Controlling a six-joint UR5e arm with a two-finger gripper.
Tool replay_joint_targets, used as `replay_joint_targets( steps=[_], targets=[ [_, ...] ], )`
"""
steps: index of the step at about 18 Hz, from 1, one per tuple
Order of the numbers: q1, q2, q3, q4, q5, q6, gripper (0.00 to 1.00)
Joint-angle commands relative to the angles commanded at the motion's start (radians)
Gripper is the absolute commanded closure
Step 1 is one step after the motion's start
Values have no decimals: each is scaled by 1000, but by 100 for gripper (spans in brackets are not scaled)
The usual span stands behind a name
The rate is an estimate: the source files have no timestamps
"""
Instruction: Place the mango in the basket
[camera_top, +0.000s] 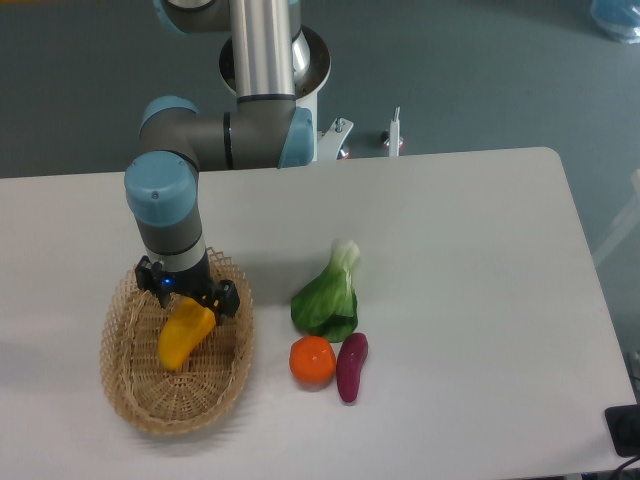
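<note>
The mango, a smooth yellow-orange oblong fruit with a slight curve, is tilted inside the oval tan woven wicker basket with its lacy open-weave rim, lower end toward the basket's near left and upper end between the fingers of the black two-finger gripper, which is open and has let it go. Whether the fruit's lower tip touches the weave cannot be told. The release appears to be done: it would go best if the arm now lifts straight up, clear of the right-hand rim beside the gripper. The basket holds nothing but the mango. To its right on the white table lie a round orange fruit and a purple sweet potato, just beside each other, and behind them a green leafy bok choy.
</note>
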Motion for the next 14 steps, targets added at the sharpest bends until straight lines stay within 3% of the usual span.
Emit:
replay_joint_targets(
  steps=[11, 14],
  targets=[
    [61, 12, 112, -6, 60, 3, 0],
    [77, 35, 101, -3, 61, 9, 0]
  ],
)
